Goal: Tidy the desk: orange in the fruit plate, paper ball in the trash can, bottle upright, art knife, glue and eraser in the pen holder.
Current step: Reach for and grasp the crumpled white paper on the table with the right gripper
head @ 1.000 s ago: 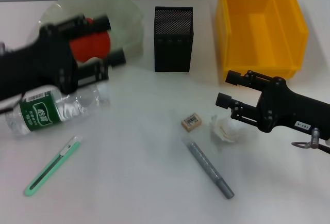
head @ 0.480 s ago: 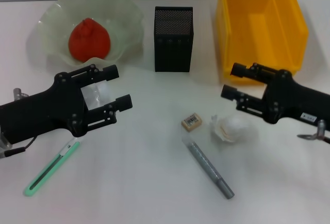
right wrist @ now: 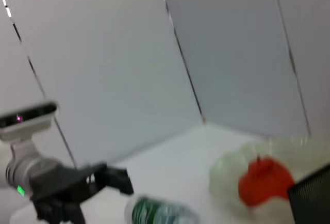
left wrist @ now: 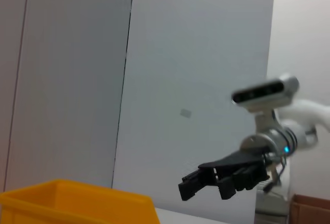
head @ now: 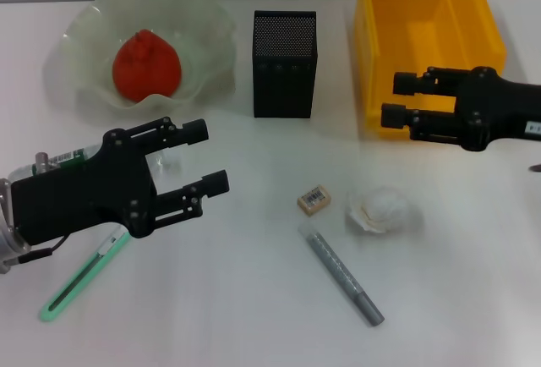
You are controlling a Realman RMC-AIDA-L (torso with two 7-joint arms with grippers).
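Left end effector (head: 193,157) hovering wide open and empty over the lying bottle (head: 59,161), apparently lining up to stand it | right end effector (head: 404,101) gaping empty before the trash can (head: 427,29), paper ball (head: 378,207) lying on the worktop (head: 254,299) | orange (head: 147,63) sitting in the fruit plate (head: 207,24).

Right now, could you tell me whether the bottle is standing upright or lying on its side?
Lying on its side. The bottle rests flat on the desk, mostly hidden beneath the open left gripper.
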